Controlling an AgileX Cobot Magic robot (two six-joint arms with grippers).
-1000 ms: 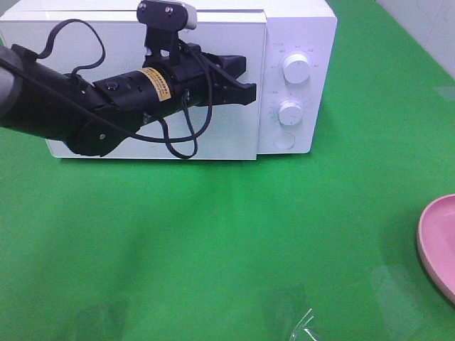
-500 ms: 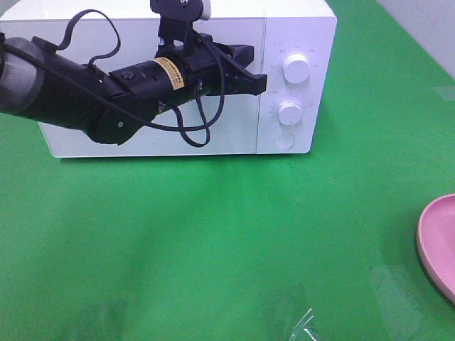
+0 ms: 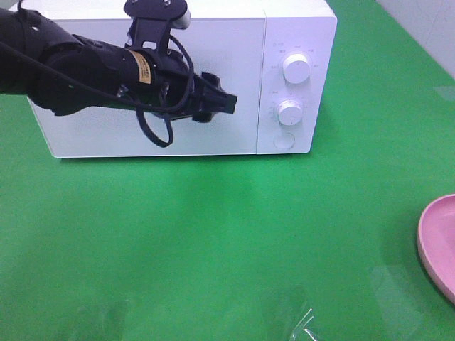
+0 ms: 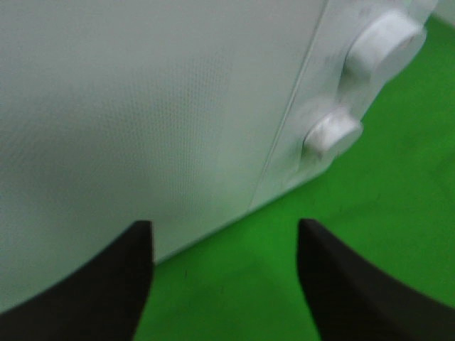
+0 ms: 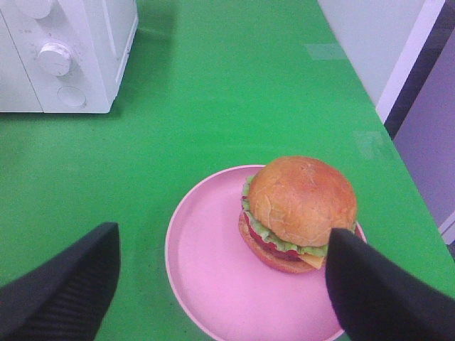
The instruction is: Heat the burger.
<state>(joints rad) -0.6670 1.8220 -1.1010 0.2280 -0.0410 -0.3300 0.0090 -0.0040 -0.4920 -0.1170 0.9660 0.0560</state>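
The burger, with a golden bun, lettuce and tomato, sits on a pink plate and shows only in the right wrist view. My right gripper hangs open above the plate, with one finger on each side and nothing held. The white microwave stands at the back with its door shut. My left gripper is open and empty just in front of the door, near its right edge. In the left wrist view the left gripper faces the door and the two knobs.
Green cloth covers the table. Only the rim of the pink plate shows at the right edge of the high view. The microwave's knobs and round button are on its right panel. A bit of clear plastic lies at the front edge.
The microwave door, ajar a second ago, is now shut. My left arm pushed forward against it, then drew back to the left and lower.
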